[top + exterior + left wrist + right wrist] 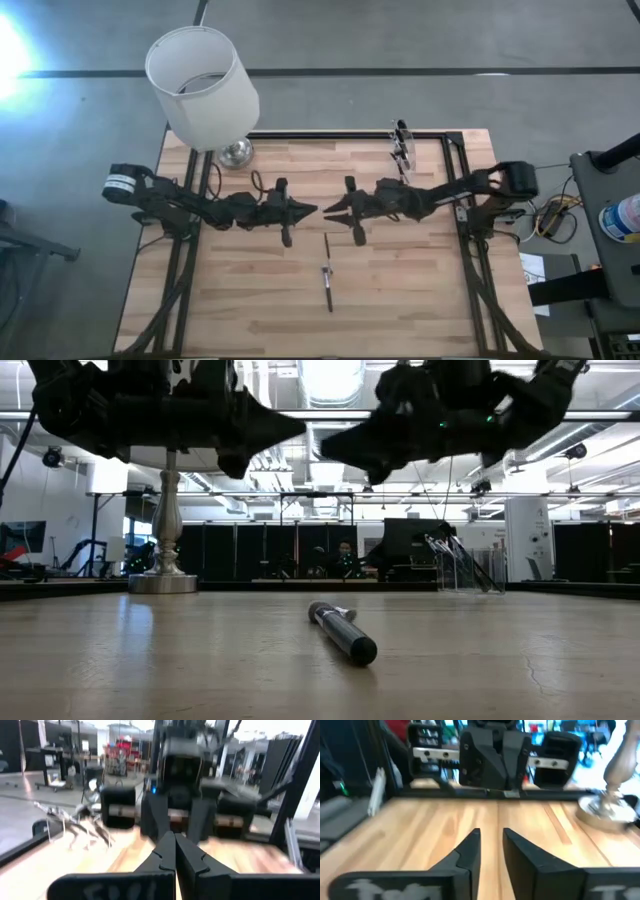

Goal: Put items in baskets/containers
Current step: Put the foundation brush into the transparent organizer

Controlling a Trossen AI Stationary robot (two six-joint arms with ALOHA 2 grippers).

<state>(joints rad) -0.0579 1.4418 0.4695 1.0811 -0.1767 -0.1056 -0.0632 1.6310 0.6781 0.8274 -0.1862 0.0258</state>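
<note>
High view: left pincer (312, 209) pressed together and right pincer (328, 211) slightly spread, tips facing over the worktop (250, 290); one brush (327, 272) lies just below them, clear cup (402, 145) behind the right pincer. Low view: brush (342, 632) flat under both raised pincers. Right wrist view: fingers (470, 851) parted, holding nothing.

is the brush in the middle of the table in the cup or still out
Out. The brush lies flat on the bare wood table, far from the clear cup at the back edge, with neither gripper touching it.

Wood table (400, 310) on grey concrete floor (420, 35) w/ dark seam lines. Lamp (203, 88) (white shade, metal base) at far-left corner. Bright ceiling lights (330, 378), black partitions (250, 550) beyond.
</note>
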